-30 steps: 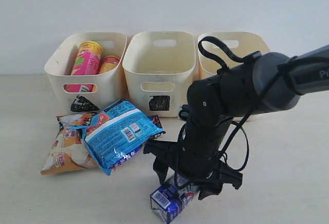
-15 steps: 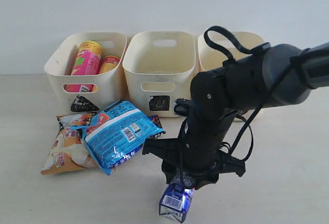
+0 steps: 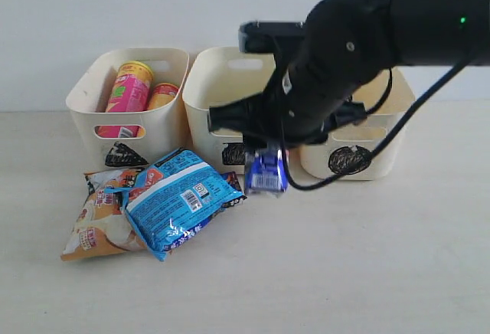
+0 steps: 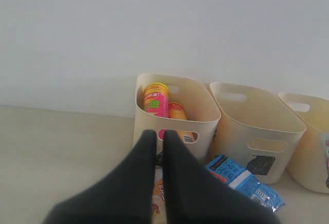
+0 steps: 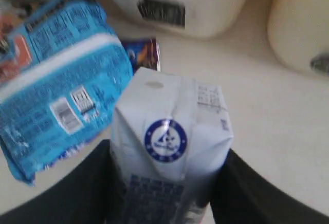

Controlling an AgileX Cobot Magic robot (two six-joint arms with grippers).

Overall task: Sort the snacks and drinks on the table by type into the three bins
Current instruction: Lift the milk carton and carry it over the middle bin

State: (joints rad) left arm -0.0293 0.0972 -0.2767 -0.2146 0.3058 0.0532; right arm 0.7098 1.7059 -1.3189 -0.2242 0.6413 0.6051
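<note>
My right gripper (image 3: pixel 266 159) is shut on the blue-and-white carton (image 3: pixel 266 173), holding it in the air before the gap between the square bin (image 3: pixel 205 123) and the circle bin (image 3: pixel 383 158). The right wrist view shows this carton (image 5: pixel 169 142) clamped between both fingers of the gripper (image 5: pixel 167 188). The pink tube (image 3: pixel 129 93) and yellow tube (image 3: pixel 162 95) stand in the triangle bin (image 3: pixel 164 131). On the table (image 3: pixel 383 257) lie the blue packet (image 3: pixel 176 200) and the orange-and-white packet (image 3: pixel 96 223). The dark purple packet (image 5: pixel 141 52) peeks from under the blue packet. My left gripper (image 4: pixel 159 133) is shut and holds nothing.
The three bins stand in a row against the pale back wall. The right arm (image 3: pixel 360 50) reaches across the middle and right bins, hiding part of them. The blue and orange-and-white packets overlap in front of the triangle bin.
The right gripper closed on the blue-and-white carton at the table's front edge and lifted it up and back toward the bins. The packets and tubes have not moved.
</note>
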